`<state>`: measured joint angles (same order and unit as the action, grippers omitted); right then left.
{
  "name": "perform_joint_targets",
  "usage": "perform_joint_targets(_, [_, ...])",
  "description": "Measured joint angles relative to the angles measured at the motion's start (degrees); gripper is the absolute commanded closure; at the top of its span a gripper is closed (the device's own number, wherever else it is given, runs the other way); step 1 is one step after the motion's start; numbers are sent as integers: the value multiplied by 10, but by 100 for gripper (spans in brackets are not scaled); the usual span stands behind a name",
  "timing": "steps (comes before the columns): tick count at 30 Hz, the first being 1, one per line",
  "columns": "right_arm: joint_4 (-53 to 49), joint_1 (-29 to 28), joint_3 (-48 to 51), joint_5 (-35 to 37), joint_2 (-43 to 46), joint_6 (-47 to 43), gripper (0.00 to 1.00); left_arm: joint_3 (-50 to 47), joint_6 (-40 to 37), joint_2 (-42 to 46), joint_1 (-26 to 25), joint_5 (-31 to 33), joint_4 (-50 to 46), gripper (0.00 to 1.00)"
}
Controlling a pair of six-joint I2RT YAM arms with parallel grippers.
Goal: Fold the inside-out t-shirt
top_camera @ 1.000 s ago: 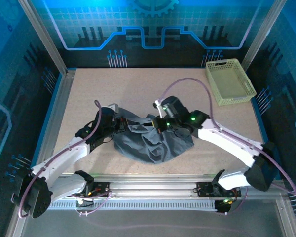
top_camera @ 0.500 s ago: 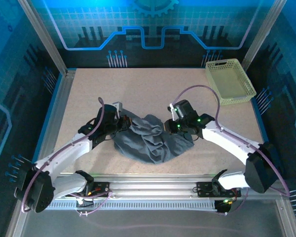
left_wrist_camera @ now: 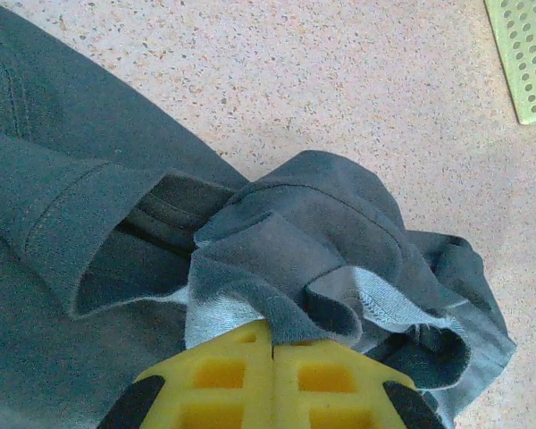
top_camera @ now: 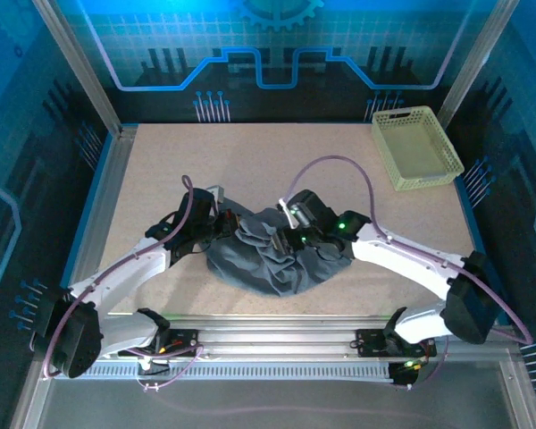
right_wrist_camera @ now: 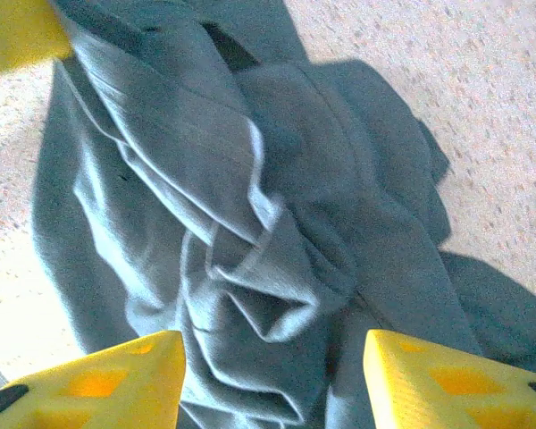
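Centrally, low in the top view, the inside-out t-shirt (top_camera: 272,259) lies crumpled on the table (top_camera: 250,161). The left gripper (left_wrist_camera: 272,332) pinches a bunched fold at its left edge; the right gripper (right_wrist_camera: 272,353) hangs over the creases, jaws spread apart.

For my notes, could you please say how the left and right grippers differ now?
The left gripper is shut, pinching a bunched fold of the t-shirt; the right gripper is open, holding nothing. The left sits at the shirt's left edge, the right over its middle. Both have yellow fingers.
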<state>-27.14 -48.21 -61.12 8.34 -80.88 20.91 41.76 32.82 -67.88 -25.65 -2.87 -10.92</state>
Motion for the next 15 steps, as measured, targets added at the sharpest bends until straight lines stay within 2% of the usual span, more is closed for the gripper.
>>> perform_joint_targets(5, [-9,-3,-56,25,-72,0,49,0,0,3,0,0,0,100])
perform_joint_targets(8, [-25,-7,-78,37,-105,1,58,0,0,8,0,0,0,100])
perform_joint_targets(13, [-55,-10,-94,68,-129,7,88,0,0,15,0,0,0,100])
perform_joint_targets(15, [-65,-10,-94,80,-128,8,96,0,-3,21,0,1,-5,100])
